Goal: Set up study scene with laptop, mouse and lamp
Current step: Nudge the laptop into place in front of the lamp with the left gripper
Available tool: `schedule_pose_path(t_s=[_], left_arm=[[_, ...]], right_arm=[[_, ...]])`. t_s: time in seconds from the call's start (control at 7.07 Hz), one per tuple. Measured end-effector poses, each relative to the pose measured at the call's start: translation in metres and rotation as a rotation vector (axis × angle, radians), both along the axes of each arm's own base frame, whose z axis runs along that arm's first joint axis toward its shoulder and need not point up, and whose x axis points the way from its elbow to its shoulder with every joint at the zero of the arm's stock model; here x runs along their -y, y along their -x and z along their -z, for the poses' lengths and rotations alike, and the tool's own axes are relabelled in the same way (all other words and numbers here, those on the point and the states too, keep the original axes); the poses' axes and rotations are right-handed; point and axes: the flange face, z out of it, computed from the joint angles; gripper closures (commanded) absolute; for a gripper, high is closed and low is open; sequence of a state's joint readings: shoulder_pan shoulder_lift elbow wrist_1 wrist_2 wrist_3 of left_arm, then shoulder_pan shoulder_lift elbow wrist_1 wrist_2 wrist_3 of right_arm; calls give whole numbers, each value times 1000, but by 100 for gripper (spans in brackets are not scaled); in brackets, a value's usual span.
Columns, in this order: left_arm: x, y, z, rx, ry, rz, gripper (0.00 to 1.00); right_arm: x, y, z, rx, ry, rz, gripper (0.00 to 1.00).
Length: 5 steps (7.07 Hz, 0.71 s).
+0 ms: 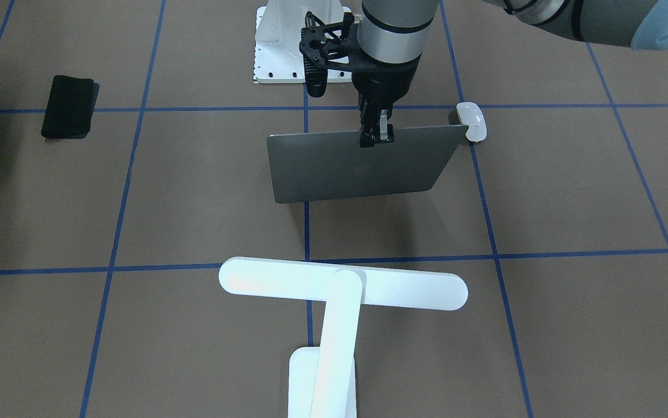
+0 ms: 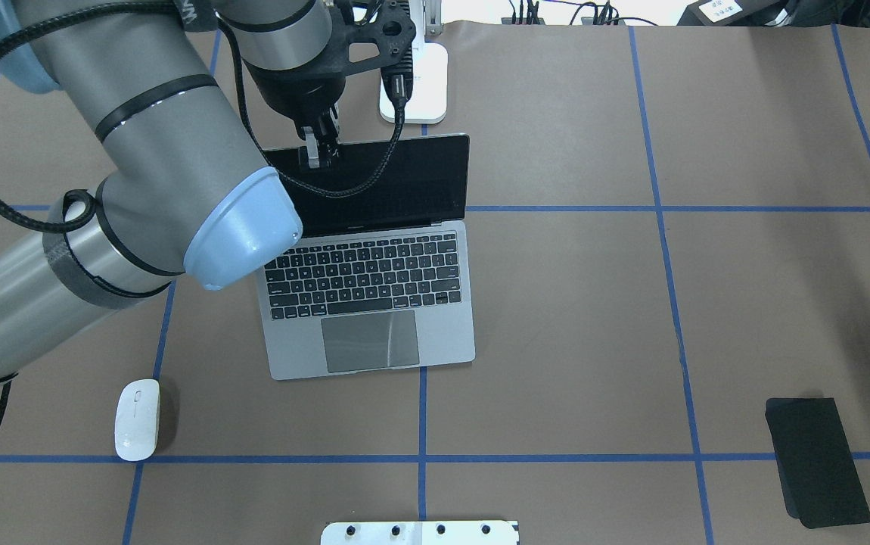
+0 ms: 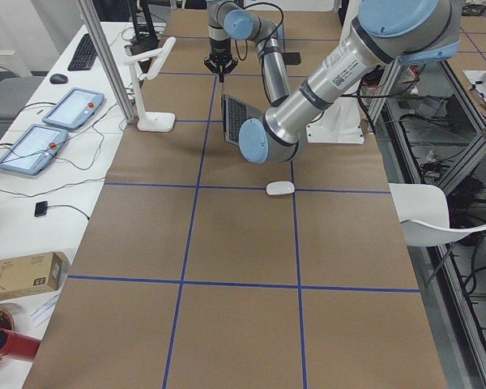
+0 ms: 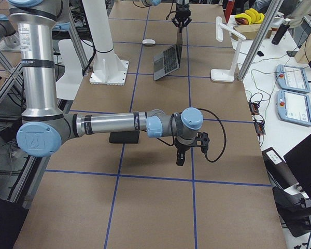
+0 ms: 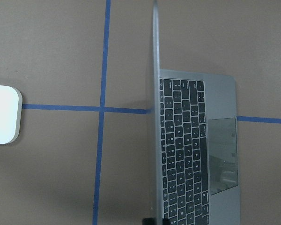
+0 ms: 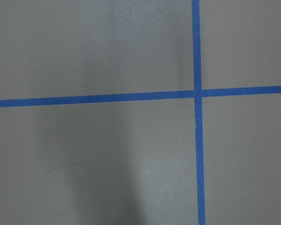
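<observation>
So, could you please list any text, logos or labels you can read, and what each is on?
No word is readable.
Faint apple logo, no lettering: laptop lid.
Key legends on its keyboard: too small.
Printed label on left arm: blurred.
Round emblem on right arm joint: unclear.

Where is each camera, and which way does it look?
Front-facing: across the table, facing the robot; laptop lid, lamp; left arm.
Overhead: behind the robot, looking down; open laptop, mouse; left arm.
Exterior left: table's end; left arm near.
Exterior right: other end; right arm near.
Left wrist: looks down along the laptop's lid; left jaws peek in below.
Right wrist: taped table only, no body.
Front-facing and overhead share laptop, mouse.
</observation>
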<state>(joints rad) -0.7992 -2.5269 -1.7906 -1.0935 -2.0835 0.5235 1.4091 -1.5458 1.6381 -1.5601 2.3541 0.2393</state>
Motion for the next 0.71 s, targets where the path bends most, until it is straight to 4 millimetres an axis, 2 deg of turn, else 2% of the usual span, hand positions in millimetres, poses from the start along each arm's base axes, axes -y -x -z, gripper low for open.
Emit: schedule_pose_path(t_s=[0.71], left_arm=[[12,-3,2,-4,-18,17,100]], right_arm=[[0,0,1,0,-2,-1,0]])
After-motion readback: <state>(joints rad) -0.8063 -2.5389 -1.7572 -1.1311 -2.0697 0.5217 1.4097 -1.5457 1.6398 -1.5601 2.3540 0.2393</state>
